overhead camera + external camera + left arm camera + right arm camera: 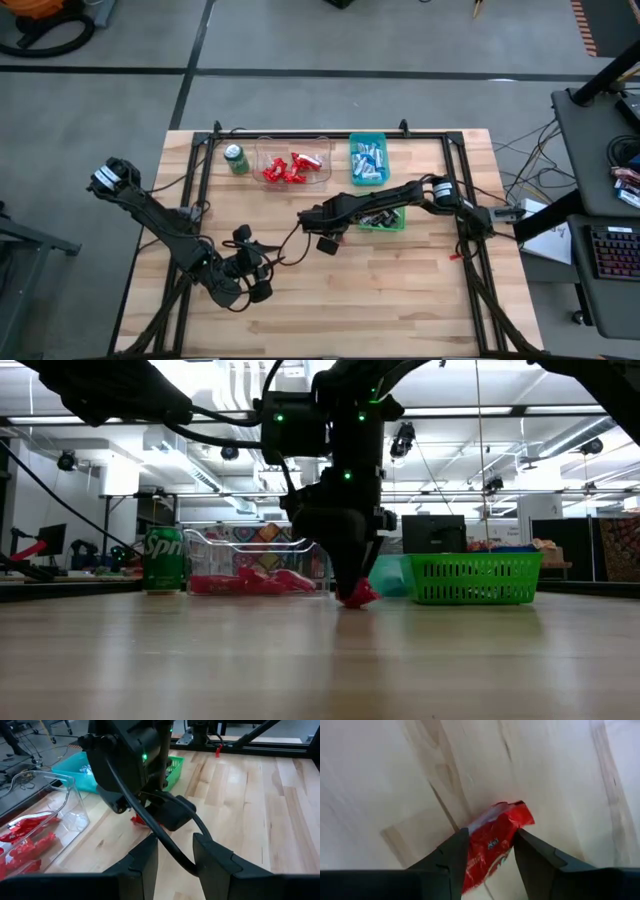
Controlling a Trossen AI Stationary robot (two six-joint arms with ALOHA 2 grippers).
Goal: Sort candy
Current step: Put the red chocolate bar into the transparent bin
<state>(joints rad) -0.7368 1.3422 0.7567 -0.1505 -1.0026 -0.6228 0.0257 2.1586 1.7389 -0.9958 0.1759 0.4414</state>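
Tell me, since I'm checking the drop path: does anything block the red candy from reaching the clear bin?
Nothing visible does. The right gripper is closing on the red candy at the table; bare wood lies between it and the clear bin of red candy.

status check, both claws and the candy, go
Right claw down on the table, closing on a red candy. Left claw open, idle nearby. Clear bin of reds close, path unobstructed.

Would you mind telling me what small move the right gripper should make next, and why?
Probably finish closing. The right gripper has its fingers on both sides of a red candy that looks low at the wooden table, but it isn't gripped yet. Gripping it would let it travel to the clear bin that already holds red candies. The left gripper waits nearby.
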